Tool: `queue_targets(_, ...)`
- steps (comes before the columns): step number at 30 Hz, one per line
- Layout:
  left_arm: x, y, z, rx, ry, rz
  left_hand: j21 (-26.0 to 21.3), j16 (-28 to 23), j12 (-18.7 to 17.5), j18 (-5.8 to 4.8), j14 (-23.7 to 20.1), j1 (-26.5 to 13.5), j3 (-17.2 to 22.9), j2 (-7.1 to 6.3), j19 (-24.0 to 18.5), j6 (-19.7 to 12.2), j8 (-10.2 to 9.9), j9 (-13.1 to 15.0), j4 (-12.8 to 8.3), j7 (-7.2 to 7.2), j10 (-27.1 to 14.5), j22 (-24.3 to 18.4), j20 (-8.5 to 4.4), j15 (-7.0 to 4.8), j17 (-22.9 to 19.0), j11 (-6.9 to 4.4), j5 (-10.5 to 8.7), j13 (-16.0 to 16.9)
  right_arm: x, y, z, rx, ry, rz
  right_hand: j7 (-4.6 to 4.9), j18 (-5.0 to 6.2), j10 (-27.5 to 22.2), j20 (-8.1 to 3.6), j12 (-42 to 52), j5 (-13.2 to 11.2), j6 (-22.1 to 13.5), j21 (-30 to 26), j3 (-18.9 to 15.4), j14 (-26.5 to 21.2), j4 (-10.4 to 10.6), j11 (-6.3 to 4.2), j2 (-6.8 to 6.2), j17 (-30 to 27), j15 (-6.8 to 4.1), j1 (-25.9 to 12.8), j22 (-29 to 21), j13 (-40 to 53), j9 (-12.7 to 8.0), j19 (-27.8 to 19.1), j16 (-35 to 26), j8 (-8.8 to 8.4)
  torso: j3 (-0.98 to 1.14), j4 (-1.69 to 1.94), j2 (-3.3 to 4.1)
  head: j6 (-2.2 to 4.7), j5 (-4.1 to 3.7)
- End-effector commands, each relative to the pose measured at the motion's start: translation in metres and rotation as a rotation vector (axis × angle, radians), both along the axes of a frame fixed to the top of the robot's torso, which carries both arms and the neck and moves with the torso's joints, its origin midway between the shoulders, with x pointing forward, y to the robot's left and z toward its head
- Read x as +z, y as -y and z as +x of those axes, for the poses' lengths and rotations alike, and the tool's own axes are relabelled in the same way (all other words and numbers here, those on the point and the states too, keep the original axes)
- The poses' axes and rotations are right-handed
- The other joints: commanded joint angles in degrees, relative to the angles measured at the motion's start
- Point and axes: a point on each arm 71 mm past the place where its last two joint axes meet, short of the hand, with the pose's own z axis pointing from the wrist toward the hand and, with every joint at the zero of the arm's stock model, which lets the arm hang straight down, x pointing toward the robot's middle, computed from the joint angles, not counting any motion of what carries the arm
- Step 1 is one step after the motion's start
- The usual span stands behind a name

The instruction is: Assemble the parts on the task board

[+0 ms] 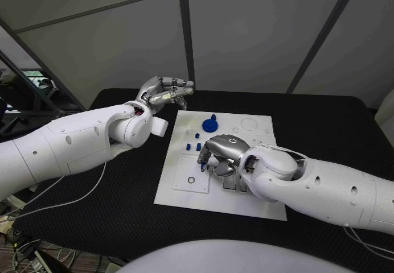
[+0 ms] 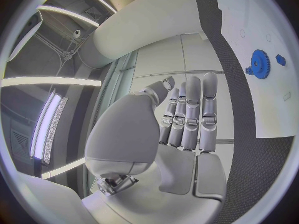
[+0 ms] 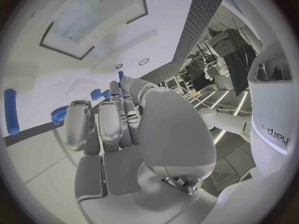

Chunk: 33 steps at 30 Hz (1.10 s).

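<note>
Black worktop (image 1: 328, 122) fills the middle of the head view, with grey wall panels behind it, and the white task board (image 1: 250, 133) lies flat in the middle. On the board sit a round blue gear (image 1: 210, 124) near the far end, some small blue pegs (image 1: 197, 142) closer in, and a little black ring (image 1: 191, 180) on the near left part. The right hand (image 1: 223, 152) is low over the middle of the board, and a small blue part (image 1: 204, 165) pokes out from under its fingers, standing almost upright; the hand looks like it holds this part, but the grip is partly hidden. The pegs and the gear lie just past this hand, toward the far end, so the right hand is much the nearer one. The left hand (image 1: 164, 91) is up off the board, past its far left corner, with fingers held out nearly straight and nothing in them. From the left wrist view, the left hand's fingers (image 2: 187, 114) lie straight and side by side, holding nothing, and the gear (image 2: 258, 63) sits well apart from them on the board (image 2: 274, 109). From the right wrist view, the right hand's fingers (image 3: 106, 124) bend down toward the board (image 3: 37, 84), and blue pieces (image 3: 96, 94) peek out just beside the fingertips. A long blue bar (image 3: 9, 111) lies farther off on the board. I think the next move is to set the held part down, and the pegs close by could get bumped.
</note>
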Motion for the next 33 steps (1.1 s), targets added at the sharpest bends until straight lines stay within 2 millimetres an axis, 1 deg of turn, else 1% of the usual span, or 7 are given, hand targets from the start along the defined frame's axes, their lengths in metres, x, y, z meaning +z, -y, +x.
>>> queue_targets(1,0.0016,0.0019,0.0001,-0.014,0.005,-0.011,-0.2,-0.1,0.4,0.27,-0.1,0.0,-0.2,0.47,-0.1,-0.1,0.2,-0.1,-0.1,0.21,-0.4,0.0,-0.02,0.16,0.0,0.20,0.34,0.0,-0.0014,-0.0014,-0.0005,0.015,-0.001,-0.017,0.01,-0.68,0.1,0.12,-0.3,-0.3,0.0,0.3,-0.4,1.2,-0.1,0.21,-0.03,0.0,-0.19,-0.4,0.5,0.0,0.1,0.4,0.2,-0.15,-0.02,0.02,-0.04,-0.05,0.01)
queue_targets(10,0.0014,0.0016,0.0001,-0.016,0.003,-0.010,-0.2,-0.1,0.4,0.27,-0.1,0.0,-0.2,0.47,-0.1,-0.1,0.2,-0.1,-0.1,0.21,-0.4,0.0,-0.02,0.16,0.0,0.20,0.34,0.0,-0.0048,-0.0019,0.0005,0.011,0.009,-0.039,0.01,-0.68,0.1,0.12,-0.3,-0.4,0.0,0.3,-0.4,1.2,-0.1,0.21,0.02,-0.1,-0.19,-0.4,0.5,0.0,0.1,0.4,0.1,-0.15,-0.03,0.00,-0.05,-0.17,0.22)
queue_targets(13,0.0014,0.0015,0.0000,-0.017,0.001,-0.010,-0.3,-0.1,0.4,0.27,-0.1,0.0,-0.3,0.46,-0.1,-0.2,0.2,-0.1,-0.1,0.23,-0.4,-0.1,0.00,0.19,-0.1,0.23,0.35,0.0,-0.0057,-0.0019,0.0009,0.009,0.008,-0.045,0.01,-0.68,0.1,0.12,-0.3,-0.4,0.0,0.3,-0.4,1.2,-0.1,0.21,0.02,-0.1,-0.19,-0.4,0.5,0.0,0.1,0.4,0.1,-0.15,-0.04,0.05,-0.01,-0.09,0.01)
queue_targets(16,0.0012,0.0012,0.0000,-0.018,0.000,-0.010,-0.3,-0.1,0.4,0.27,-0.1,0.0,-0.3,0.46,-0.1,-0.2,0.2,-0.1,-0.1,0.24,-0.5,-0.1,0.01,0.19,-0.1,0.23,0.35,0.0,-0.0066,-0.0022,0.0009,0.011,0.005,-0.053,0.01,-0.66,0.1,0.13,-0.3,-0.4,0.0,0.2,-0.5,1.2,-0.1,0.21,0.11,-0.1,-0.19,-0.5,0.4,0.0,0.1,0.3,0.2,-0.16,-0.05,0.04,-0.02,-0.07,-0.02)
queue_targets(20,0.0010,0.0010,0.0000,-0.019,-0.003,-0.009,-0.3,-0.1,0.4,0.27,-0.1,0.0,-0.3,0.46,-0.1,-0.2,0.2,-0.1,-0.1,0.24,-0.5,-0.1,0.01,0.19,-0.1,0.23,0.35,0.0,-0.0077,-0.0032,0.0005,0.014,-0.002,-0.063,0.01,-0.66,0.1,0.13,-0.3,-0.4,0.0,0.2,-0.5,1.2,-0.1,0.21,0.11,-0.1,-0.19,-0.5,0.4,0.0,0.1,0.3,0.2,-0.16,-0.01,-0.02,0.00,-0.21,0.10)
queue_targets(29,0.0007,0.0007,0.0001,-0.020,-0.006,-0.008,-0.3,-0.1,0.5,0.26,-0.1,-0.1,-0.3,0.48,-0.1,-0.3,0.2,-0.1,0.0,0.26,-0.5,-0.1,0.03,0.22,-0.2,0.25,0.35,0.0,-0.0097,-0.0035,0.0005,0.016,-0.011,-0.083,0.00,-0.65,0.1,0.13,-0.3,-0.4,0.0,0.2,-0.5,1.2,-0.1,0.21,0.16,-0.2,-0.19,-0.5,0.4,0.0,0.1,0.3,0.1,-0.15,-0.03,0.02,-0.05,-0.39,0.15)
queue_targets(33,0.0006,0.0004,0.0001,-0.019,-0.007,-0.008,-0.3,-0.1,0.5,0.26,-0.1,-0.1,-0.3,0.48,-0.1,-0.3,0.2,-0.1,0.0,0.26,-0.5,-0.1,0.03,0.22,-0.2,0.25,0.35,0.0,-0.0097,-0.0048,0.0002,0.020,-0.009,-0.084,0.02,-0.61,0.0,0.14,-0.4,-0.5,-0.1,0.1,-0.6,1.1,-0.1,0.22,0.15,-0.4,-0.18,-0.6,0.2,0.0,0.1,0.2,0.1,-0.19,-0.01,0.00,-0.02,-0.43,0.18)
